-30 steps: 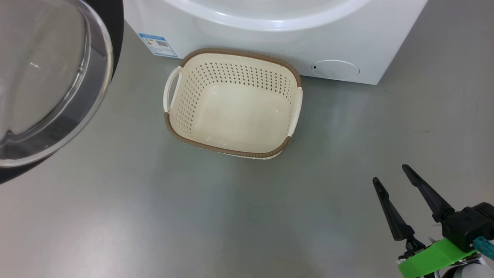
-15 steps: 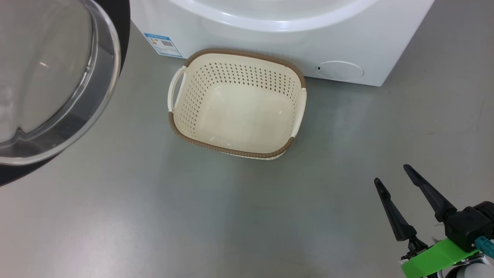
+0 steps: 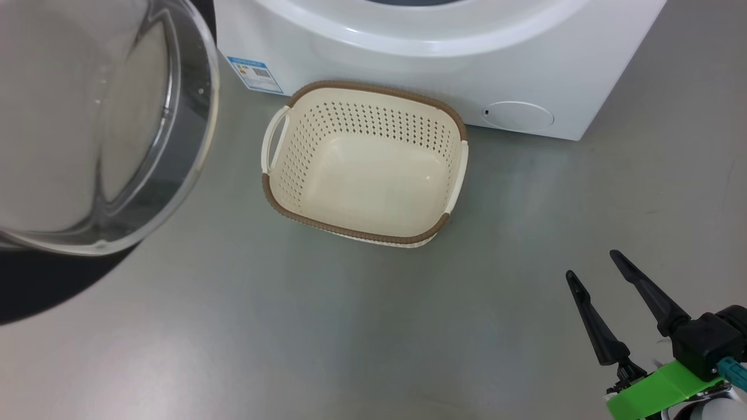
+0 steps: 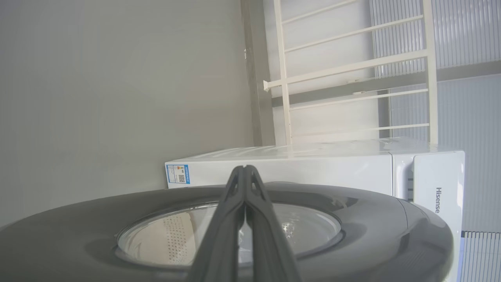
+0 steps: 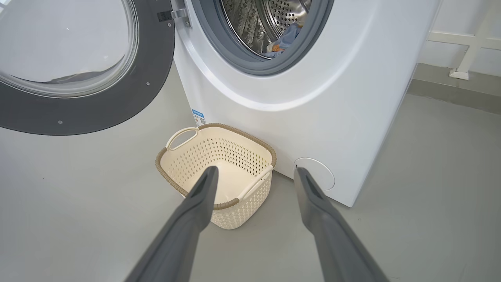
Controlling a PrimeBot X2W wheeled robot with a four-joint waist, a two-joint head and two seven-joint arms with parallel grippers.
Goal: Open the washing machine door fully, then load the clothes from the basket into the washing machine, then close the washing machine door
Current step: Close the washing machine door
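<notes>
Grey floor (image 3: 350,326) carries an empty basket (image 3: 297,169). Clenched left tool (image 4: 244,169) may slip off the glossy door (image 4: 391,227); right tool (image 3: 590,263) gapes, empty.

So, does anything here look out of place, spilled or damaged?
Nothing stands out. The basket stands upright and empty before the washing machine, the clothes lie in its drum, the door is open.
</notes>
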